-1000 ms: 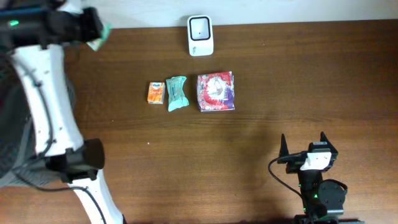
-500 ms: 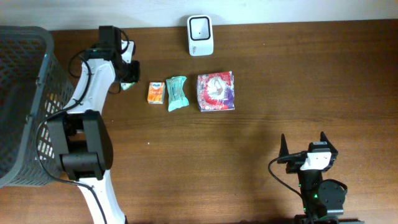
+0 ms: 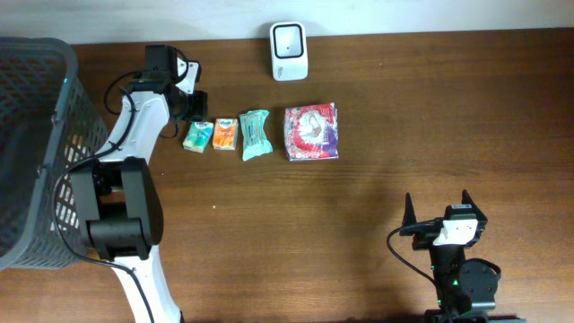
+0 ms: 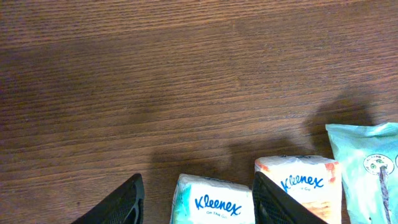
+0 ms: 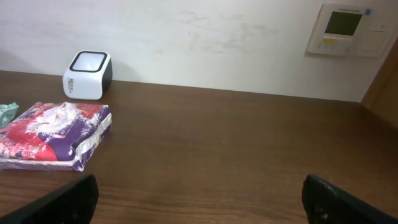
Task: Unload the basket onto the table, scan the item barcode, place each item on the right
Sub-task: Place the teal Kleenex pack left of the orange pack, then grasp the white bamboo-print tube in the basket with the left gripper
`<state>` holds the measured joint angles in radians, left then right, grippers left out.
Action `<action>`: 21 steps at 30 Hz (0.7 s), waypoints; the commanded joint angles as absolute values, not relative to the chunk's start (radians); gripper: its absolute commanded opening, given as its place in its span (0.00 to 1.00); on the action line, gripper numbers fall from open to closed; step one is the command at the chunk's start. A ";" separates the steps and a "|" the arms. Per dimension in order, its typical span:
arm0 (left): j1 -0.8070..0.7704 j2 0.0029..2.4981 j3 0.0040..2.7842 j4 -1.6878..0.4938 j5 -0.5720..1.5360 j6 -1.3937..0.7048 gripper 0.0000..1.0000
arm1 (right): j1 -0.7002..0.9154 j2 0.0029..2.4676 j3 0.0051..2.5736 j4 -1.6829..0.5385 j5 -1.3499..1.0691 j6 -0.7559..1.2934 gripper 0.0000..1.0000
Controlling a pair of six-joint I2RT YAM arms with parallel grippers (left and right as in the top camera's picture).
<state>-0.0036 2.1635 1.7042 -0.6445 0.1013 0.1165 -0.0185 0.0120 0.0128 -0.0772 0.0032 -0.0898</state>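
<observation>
A white barcode scanner [image 3: 289, 51] stands at the table's far edge, also in the right wrist view [image 5: 87, 74]. A green-and-white Kleenex pack [image 3: 196, 135] lies flat at the left end of a row of items. My left gripper [image 3: 194, 115] hovers over it, open, its black fingers [image 4: 118, 202] straddling the pack [image 4: 214, 202] with a gap on the left side only. To its right lie an orange Kleenex pack [image 3: 224, 134], a teal pouch [image 3: 255, 135] and a red-purple packet [image 3: 311, 132]. My right gripper [image 3: 437, 202] rests open and empty near the front right.
A dark wire basket [image 3: 36, 152] fills the left edge beside the left arm. The wall runs just behind the scanner. Bare wooden table [image 3: 404, 117] stretches between the item row and the right arm.
The left arm came down almost straight to the table. It set the green Kleenex pack down left of the orange one, and its jaws opened. The right arm stayed still.
</observation>
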 commanded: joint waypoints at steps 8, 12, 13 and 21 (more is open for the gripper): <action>0.109 1.711 1.931 -0.522 0.107 0.129 0.82 | -0.012 0.006 0.006 -0.082 0.012 -0.097 0.98; 0.360 1.655 1.931 -0.630 0.108 0.129 0.99 | -0.012 0.006 0.006 -0.082 0.012 -0.097 0.98; 0.450 1.662 1.931 -0.700 0.108 0.129 0.99 | -0.012 0.006 0.006 -0.082 0.012 -0.097 0.98; 0.743 1.840 1.931 -1.005 0.117 0.130 0.99 | -0.012 0.006 0.006 -0.082 0.012 -0.097 0.98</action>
<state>0.7105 1.7786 1.9320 -0.9565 0.1009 0.1234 -0.0185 0.0113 0.0128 -0.0772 0.0036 -0.0902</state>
